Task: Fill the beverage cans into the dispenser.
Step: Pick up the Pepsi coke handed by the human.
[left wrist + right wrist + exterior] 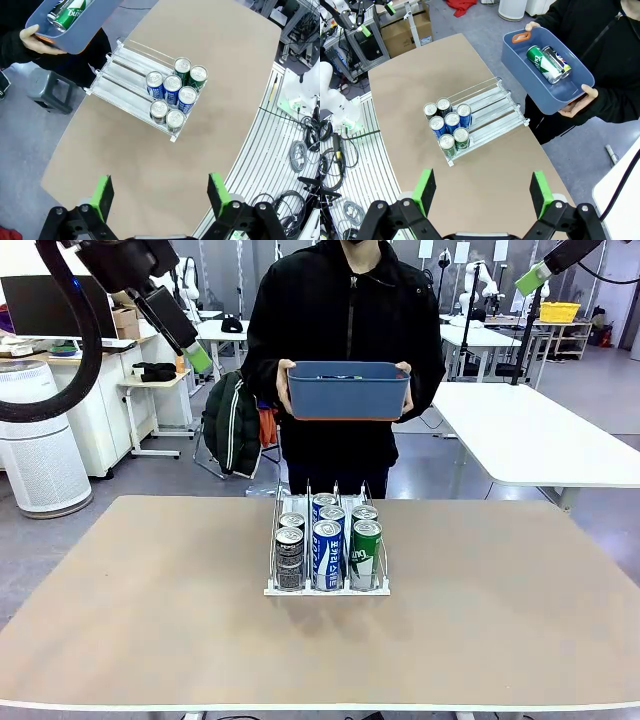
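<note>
1. The left hand (160, 191) is spread fully, with its green pads far apart and nothing between them. It hangs high above the worktop (150, 165), off to the left of the dispenser (125, 75).
2. The right hand (481, 189) is spread just as wide and also grips nothing. It hangs high over the worktop, off to the right of the dispenser.
3. The dispenser stands in the middle of the worktop. It has a white base, thin metal rails and three narrow lanes.
4. Seven cans (328, 545) stand upright in the dispenser, three in the middle lane and two in each side lane, at its end toward the robot. The front view shows their sides: black-grey in the left lane, blue with white lettering in the middle lane, green in the right lane.
5. Both wrist views look down on the dispenser. They show the silver tops of the cans and the bare stretch of lanes behind them, which the front view mostly hides.
6. Beyond the dispenser, a person (345, 320) holds a blue tub (348, 400) by both ends, well above the worktop.
7. In the front view the wall of the tub hides its inside. The right wrist view shows a green can (540, 62) lying in it, with a darker can (559, 61) touching it.
</note>
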{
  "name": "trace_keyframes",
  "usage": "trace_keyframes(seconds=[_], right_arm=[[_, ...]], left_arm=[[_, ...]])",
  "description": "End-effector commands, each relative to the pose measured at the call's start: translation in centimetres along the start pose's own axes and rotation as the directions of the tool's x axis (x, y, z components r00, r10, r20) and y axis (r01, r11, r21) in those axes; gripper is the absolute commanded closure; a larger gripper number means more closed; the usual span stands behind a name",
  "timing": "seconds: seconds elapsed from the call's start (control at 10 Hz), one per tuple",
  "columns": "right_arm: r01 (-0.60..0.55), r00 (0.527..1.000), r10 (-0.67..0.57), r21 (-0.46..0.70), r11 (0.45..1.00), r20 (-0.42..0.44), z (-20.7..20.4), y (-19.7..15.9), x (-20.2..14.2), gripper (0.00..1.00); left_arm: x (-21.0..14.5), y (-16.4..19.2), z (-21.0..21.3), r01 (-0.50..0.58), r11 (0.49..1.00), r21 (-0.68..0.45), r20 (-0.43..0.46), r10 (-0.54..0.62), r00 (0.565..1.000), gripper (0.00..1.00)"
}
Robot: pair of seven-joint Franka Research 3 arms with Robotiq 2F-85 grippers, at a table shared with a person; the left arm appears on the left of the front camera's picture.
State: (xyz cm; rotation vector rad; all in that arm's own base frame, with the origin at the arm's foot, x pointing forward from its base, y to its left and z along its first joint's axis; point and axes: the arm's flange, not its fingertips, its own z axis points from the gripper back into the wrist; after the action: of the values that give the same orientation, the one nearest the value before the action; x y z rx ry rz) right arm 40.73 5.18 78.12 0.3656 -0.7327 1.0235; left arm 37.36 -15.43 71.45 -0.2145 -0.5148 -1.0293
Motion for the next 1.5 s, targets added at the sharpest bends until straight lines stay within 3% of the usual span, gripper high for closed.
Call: trace_keyframes(seconds=[0.0,0.2,0.9,1.4], right_arm=[[0.002,1.000,-0.002,0.009,1.000,0.006,-0.1,0.0,0.0,0.00],[0.002,1.000,-0.002,0.009,1.000,0.006,-0.1,0.0,0.0,0.00],[0.002,1.000,-0.002,0.009,1.000,0.006,-0.1,0.0,0.0,0.00],[0.002,1.000,-0.002,0.009,1.000,0.006,-0.1,0.0,0.0,0.00]], left_arm=[[0.0,0.1,0.0,-0.001,1.000,0.000,0.000,0.001,1.000,0.00],[-0.4,1.8,0.3,-0.045,0.999,0.010,0.111,0.043,0.993,0.00],[0.3,4.8,4.6,-0.027,0.999,0.037,0.283,0.015,0.959,0.00],[0.9,3.9,5.6,-0.045,0.997,0.068,0.264,0.026,0.964,0.00]])
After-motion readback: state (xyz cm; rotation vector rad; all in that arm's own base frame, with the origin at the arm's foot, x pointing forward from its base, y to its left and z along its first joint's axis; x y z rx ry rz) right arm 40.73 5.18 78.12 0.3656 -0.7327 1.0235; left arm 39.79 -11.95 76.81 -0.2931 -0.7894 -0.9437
